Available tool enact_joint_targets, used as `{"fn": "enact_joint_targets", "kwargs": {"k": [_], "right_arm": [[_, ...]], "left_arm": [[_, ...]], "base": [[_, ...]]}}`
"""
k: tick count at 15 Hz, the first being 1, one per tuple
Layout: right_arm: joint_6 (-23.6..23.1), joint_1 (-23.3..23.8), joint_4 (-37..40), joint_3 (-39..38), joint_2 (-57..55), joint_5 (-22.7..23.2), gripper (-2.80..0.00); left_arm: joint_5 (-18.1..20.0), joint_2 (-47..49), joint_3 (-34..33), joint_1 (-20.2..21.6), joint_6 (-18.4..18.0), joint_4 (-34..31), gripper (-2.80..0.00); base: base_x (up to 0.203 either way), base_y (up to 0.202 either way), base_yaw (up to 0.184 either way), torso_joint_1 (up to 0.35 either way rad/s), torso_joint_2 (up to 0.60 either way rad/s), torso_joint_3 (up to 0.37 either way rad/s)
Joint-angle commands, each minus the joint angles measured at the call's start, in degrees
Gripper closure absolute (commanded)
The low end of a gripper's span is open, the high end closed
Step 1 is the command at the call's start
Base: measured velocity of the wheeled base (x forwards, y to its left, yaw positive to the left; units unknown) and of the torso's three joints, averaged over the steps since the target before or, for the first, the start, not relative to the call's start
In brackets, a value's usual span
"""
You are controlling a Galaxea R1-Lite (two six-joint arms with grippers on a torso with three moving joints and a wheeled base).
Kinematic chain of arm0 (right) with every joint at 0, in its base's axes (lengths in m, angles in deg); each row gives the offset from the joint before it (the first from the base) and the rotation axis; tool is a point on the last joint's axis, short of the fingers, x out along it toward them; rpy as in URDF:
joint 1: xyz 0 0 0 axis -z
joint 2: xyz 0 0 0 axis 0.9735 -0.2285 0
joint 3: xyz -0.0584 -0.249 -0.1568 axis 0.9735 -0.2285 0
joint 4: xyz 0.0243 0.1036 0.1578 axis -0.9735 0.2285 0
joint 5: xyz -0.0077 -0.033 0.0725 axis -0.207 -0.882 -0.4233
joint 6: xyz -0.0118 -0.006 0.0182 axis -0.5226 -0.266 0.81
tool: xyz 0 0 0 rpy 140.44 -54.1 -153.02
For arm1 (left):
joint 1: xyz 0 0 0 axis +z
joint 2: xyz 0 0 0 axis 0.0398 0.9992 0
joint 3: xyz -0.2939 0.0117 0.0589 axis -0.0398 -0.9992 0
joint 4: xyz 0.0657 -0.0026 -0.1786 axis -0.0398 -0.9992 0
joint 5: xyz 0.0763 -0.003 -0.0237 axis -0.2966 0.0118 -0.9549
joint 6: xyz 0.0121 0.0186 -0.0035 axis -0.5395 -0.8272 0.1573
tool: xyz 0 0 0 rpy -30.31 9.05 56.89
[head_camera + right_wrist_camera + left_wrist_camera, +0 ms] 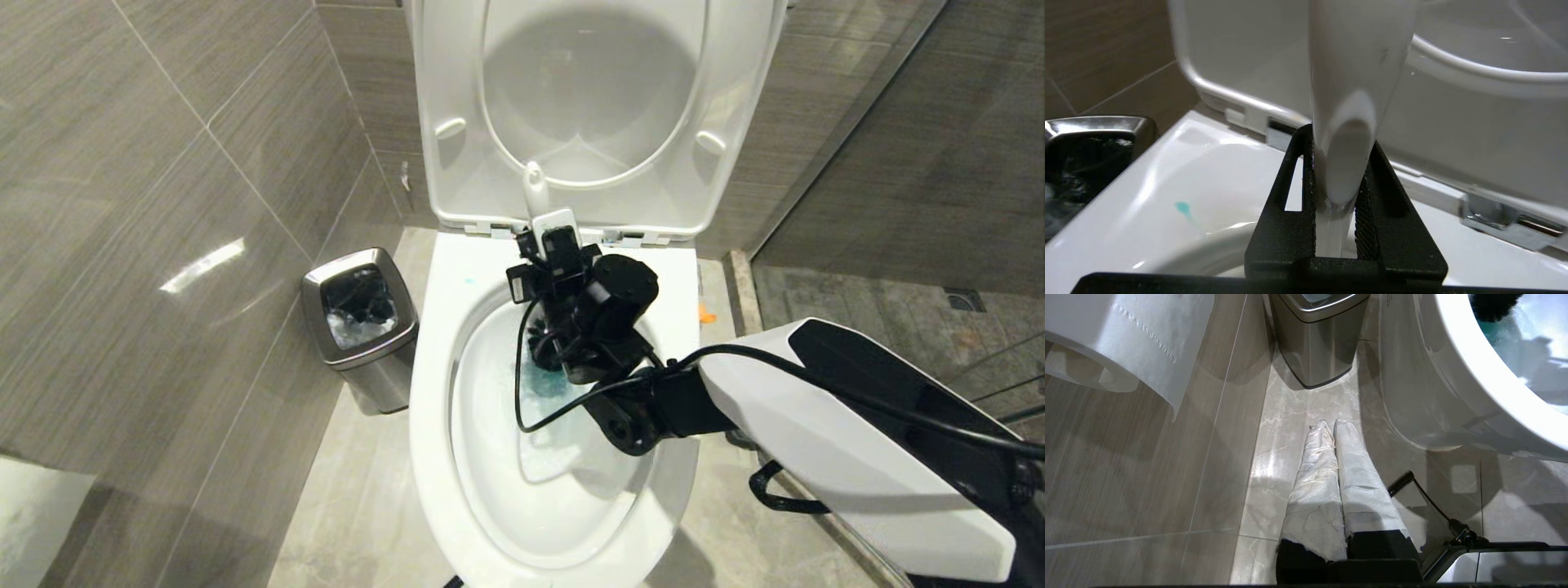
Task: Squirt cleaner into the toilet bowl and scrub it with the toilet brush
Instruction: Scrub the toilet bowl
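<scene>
Glossy white ceramic toilet bowl (433, 384) with its white plastic seat and lid (457, 98) raised upright against the grey tiled wall. No brand, label or legible writing shows on any surface.

Right tool (1333, 196): its black ribbed pads are clamped on the slim white plastic handle of the toilet brush (1351, 81). The handle rises at a tilt toward the raised seat, its rounded end just before the seat's lower edge. In the head view the brush's round black bristle head (540, 339) sits down inside the basin, beneath the right wrist, at the turquoise-blue cleaner (543, 384) tinting the water. A small teal spot of the same liquid lies on the flat rim on the robot's left.

Left tool (1331, 428): two fingers wrapped in white paper, pressed together and holding nothing, hanging low over the pale marble-look floor (1282, 416) between the wall and the bowl's outer flank.

Edges and room: a small square steel bin (359, 327) stands just beside the bowl's left flank, leaving only a narrow strip of floor. A white toilet-paper roll (1126, 339) hangs on the wall near the left tool. To the right of the bowl, a glass partition edge (849, 122) runs close alongside. The right arm spans the bowl's right rim from outside.
</scene>
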Motion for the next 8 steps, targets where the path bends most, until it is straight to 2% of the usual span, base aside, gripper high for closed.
{"fn": "enact_joint_targets", "kwargs": {"k": [1,5,8], "right_arm": [[0.1,-3.0,0.4,2.6,-2.9,-0.5,0.0],[1.7,-7.0,0.6,-1.0,-1.4,-2.0,0.0],[1.7,-8.1,0.6,-12.6,5.2,-2.0,0.0]], "left_arm": [[0.0,0.0,0.0,0.0,0.0,0.0,0.0],[0.1,0.0,0.0,0.0,0.0,0.0,0.0],[0.1,0.0,0.0,0.0,0.0,0.0,0.0]], "base": [[0.0,0.0,0.0,0.0,0.0,0.0],[0.0,0.0,0.0,0.0,0.0,0.0],[0.0,0.0,0.0,0.0,0.0,0.0]]}}
